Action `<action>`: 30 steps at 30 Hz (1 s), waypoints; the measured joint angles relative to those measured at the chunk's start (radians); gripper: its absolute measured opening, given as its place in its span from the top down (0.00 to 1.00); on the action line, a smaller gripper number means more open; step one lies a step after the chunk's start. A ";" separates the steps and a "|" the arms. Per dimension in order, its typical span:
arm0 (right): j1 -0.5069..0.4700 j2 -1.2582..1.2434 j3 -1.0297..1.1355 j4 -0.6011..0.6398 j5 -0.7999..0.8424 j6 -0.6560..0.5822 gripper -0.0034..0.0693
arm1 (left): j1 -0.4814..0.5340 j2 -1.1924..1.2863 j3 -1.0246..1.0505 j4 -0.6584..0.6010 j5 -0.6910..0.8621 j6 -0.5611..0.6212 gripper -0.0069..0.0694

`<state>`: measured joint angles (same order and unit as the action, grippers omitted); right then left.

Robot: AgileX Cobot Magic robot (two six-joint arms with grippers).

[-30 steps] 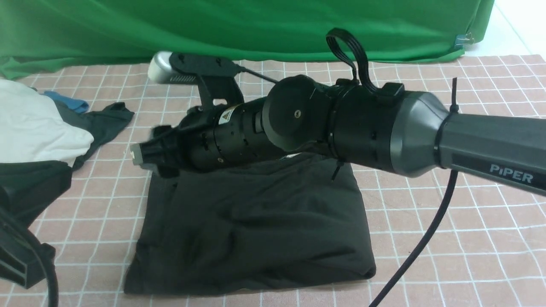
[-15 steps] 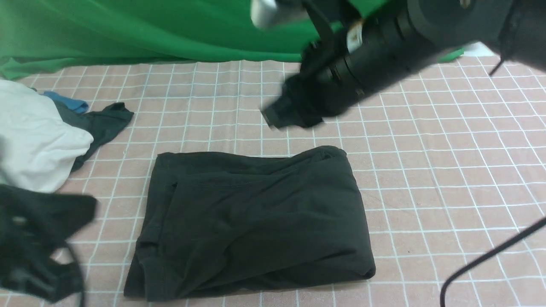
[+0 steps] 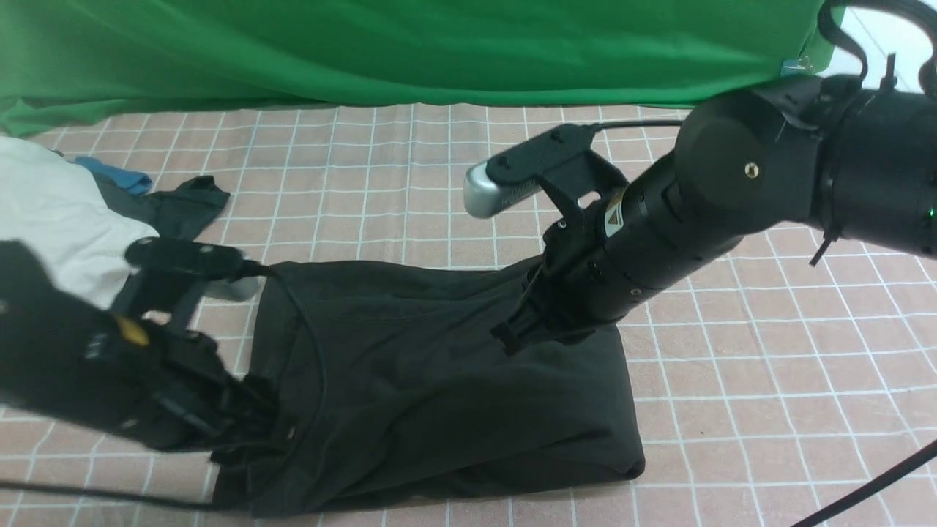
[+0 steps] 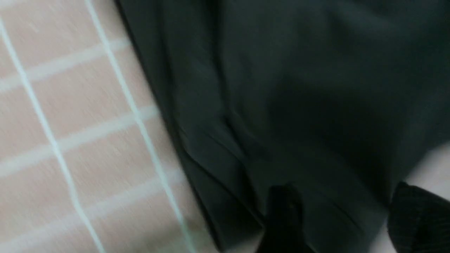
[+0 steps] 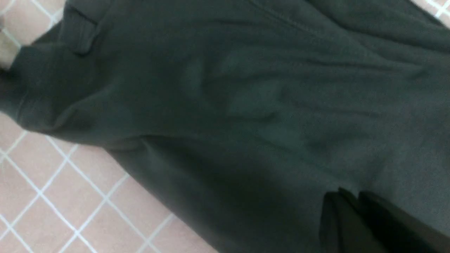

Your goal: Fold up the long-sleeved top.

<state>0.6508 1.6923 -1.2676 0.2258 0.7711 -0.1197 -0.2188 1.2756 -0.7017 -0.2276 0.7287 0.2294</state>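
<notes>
The long-sleeved top (image 3: 439, 395) lies folded into a black rectangle in the middle of the checked cloth. My left gripper (image 3: 252, 432) is at its near left edge. In the left wrist view that gripper (image 4: 346, 214) is open, its two dark fingers straddling a fold of the top (image 4: 299, 88). My right gripper (image 3: 509, 338) hovers above the top's far right part. In the right wrist view the right gripper (image 5: 353, 207) is shut, fingers together above the fabric (image 5: 246, 105), with creases running toward them.
A white cloth bundle (image 3: 51, 212) lies at the far left, beside a smaller dark cloth (image 3: 176, 212) with a blue piece (image 3: 117, 176). A green backdrop (image 3: 410, 44) closes off the back. A pink checked tablecloth (image 3: 732, 366) covers the table; a black cable (image 3: 864, 483) crosses the near right corner.
The right arm lifted off the top, swung back, then came down to hover above its far right part and shut. The left arm moved in to the top's near left edge and opened.
</notes>
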 joint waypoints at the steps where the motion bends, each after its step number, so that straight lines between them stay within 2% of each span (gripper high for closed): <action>1: 0.000 0.000 0.000 0.001 -0.002 -0.001 0.85 | 0.000 0.029 0.000 0.016 -0.029 0.001 0.33; 5: 0.000 0.000 0.000 0.002 -0.007 -0.002 0.84 | 0.000 0.117 0.000 0.040 -0.075 0.024 0.29; 11: 0.000 0.000 0.000 0.003 -0.015 -0.004 0.83 | 0.000 0.230 0.000 0.048 -0.108 0.073 0.32; 18: 0.000 0.000 0.000 0.003 -0.026 -0.010 0.82 | 0.000 0.251 -0.001 0.014 -0.111 0.079 0.54; 20: 0.000 0.000 0.000 0.003 -0.032 -0.011 0.82 | 0.000 0.247 -0.009 0.013 -0.093 0.079 0.67; 22: 0.000 0.000 0.000 0.003 -0.033 -0.011 0.82 | 0.000 0.244 -0.020 0.013 -0.079 0.079 0.72; 23: 0.000 0.000 0.000 0.003 -0.035 -0.012 0.82 | 0.000 0.235 -0.033 0.016 -0.058 0.079 0.79; 25: 0.000 0.000 0.000 0.004 -0.037 -0.012 0.82 | 0.000 0.213 -0.052 0.020 -0.033 0.079 0.84; 30: 0.000 0.000 0.000 0.003 -0.050 -0.016 0.81 | 0.000 0.148 -0.065 0.032 -0.020 0.087 0.85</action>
<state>0.6508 1.6923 -1.2676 0.2287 0.7212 -0.1355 -0.2188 1.4232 -0.7666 -0.1958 0.7085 0.3164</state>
